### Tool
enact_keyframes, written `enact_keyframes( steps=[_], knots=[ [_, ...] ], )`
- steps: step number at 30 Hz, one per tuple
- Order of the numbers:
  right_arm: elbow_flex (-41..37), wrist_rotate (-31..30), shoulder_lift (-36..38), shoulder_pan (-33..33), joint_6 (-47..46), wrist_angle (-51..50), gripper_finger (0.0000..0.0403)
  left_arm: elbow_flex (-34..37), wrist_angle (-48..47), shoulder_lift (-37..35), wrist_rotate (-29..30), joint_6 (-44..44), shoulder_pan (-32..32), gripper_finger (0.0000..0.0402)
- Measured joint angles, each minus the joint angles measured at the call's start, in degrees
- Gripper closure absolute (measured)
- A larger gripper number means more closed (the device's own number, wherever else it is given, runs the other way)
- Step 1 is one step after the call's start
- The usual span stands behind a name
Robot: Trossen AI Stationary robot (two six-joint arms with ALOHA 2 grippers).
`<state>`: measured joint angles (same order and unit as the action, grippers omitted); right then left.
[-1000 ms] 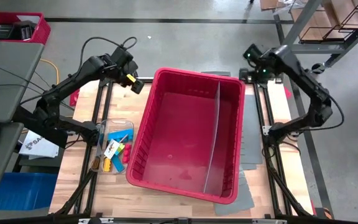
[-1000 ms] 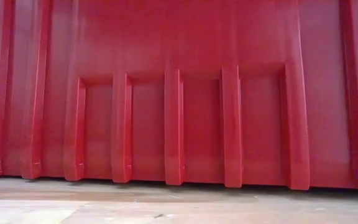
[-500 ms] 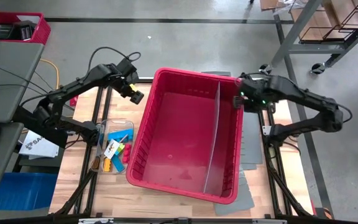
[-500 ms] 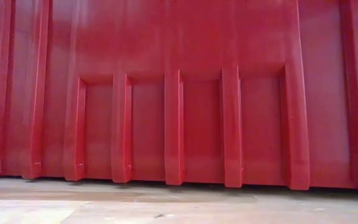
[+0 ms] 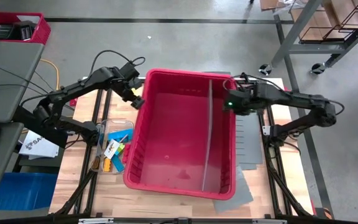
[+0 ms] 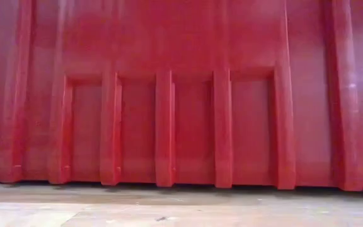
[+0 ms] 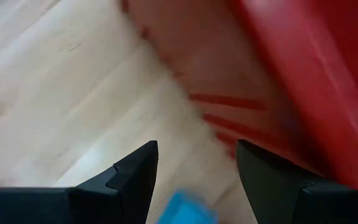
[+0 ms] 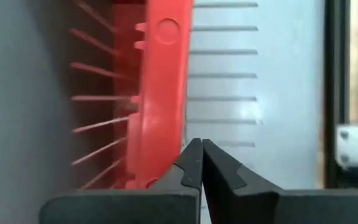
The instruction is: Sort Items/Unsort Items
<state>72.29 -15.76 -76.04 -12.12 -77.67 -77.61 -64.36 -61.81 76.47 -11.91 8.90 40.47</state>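
The large red bin [image 5: 185, 73] fills the middle of the table, and its ribbed wall [image 6: 181, 94] fills the low view. The items [image 5: 112, 148], blue, yellow, orange and red pieces, lie in a clear tray left of the bin. My left gripper [image 5: 137, 101] hangs open beside the bin's far left corner, pointing steeply down. In the left wrist view a blurred blue piece [image 7: 182, 208] shows low between the fingers; whether they touch it or the bin, I cannot tell. My right gripper [image 5: 227, 104] is shut at the bin's right rim. My right gripper stands with its shut fingers [image 8: 190, 163] against the outer side of the bin's right rim [image 8: 161, 93], toward the bin's far end. The fingers point steeply down and come from the table's right. The bin rests on the table.
An upright divider [image 5: 209, 130] splits the bin near its right side. A grey mat [image 5: 248, 134] lies under the bin's right edge. Bare wood [image 7: 61, 93] shows left of the bin, below my left gripper.
My right gripper has swung from beyond the table's far right corner toward the left and down onto the bin's right rim. The bin has slid toward the table's left edge, its far end most. My left gripper has come down beside the bin's far left corner.
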Motion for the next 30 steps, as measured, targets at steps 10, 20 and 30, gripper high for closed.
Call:
enact_keyframes(
  steps=[10,20,30],
  knots=[
    [-0.1,-0.4,0.5,-3.8,6.6,1.4,0.0403,-0.3,-0.6,-0.4,4.9,-1.4,0.6,0.0188],
    [0.1,5.8,10.8,3.5,4.9,-7.1,0.0403,-7.6,5.8,-2.4,8.3,-3.7,5.7,0.0188],
    [0.0,19.1,10.6,25.6,1.2,-11.3,0.0402,-18.0,6.2,-2.4,4.5,-9.9,0.8,0.0194]
  ],
)
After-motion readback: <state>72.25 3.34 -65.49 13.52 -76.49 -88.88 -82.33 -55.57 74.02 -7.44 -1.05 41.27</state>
